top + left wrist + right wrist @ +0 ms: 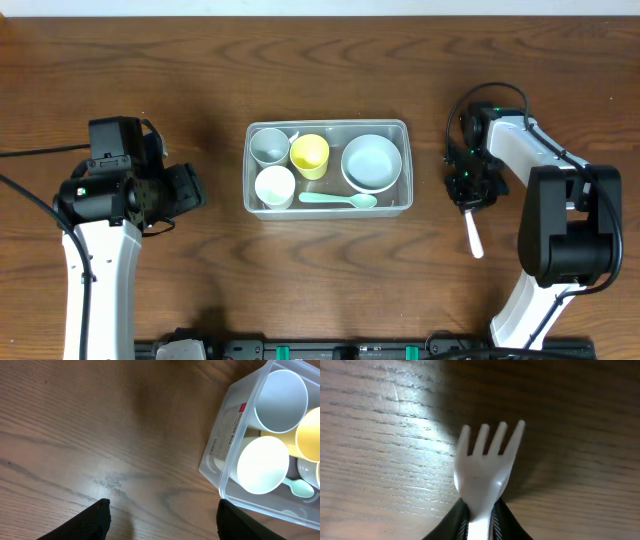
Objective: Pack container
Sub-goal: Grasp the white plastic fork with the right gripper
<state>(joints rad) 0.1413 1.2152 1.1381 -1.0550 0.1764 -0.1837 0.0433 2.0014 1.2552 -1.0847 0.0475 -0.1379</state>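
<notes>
Currently the container (330, 125) is sat mid-table between the two arms, long side running left-right. Packed in it are a grey cup (269, 146) far-left, a white cup (275, 187) near-left, a yellow cup (310, 155) tucked just beside both, a white bowl (372, 162) at the right end, and a mint spoon (338, 200) laid flat along the near wall. Cups are stood mouth-up and bunched together, presumably so room is left for the bowl. A white fork (484, 467) is clamped in the right gripper (470, 192), jaws closed on the neck just behind the head with the tines sticking out past the fingertips. Gripped that way, the head is kept in the wrist camera's view and the release can be aimed. It is held just right of the container, low over the table (330, 280) and not yet over the rim. Whether it touches the wood cannot be told. The left gripper (162, 522) is parked left of the container, jaws apart with nothing held, and the tub's left wall is in its view. It is probably kept back so the right arm's path is unobstructed. Judged state: packing nearly done, fork likely the last item. A lift over the right rim and a drop beside the spoon would be needed next. Tines catching on the rim or bowl is the risk.
</notes>
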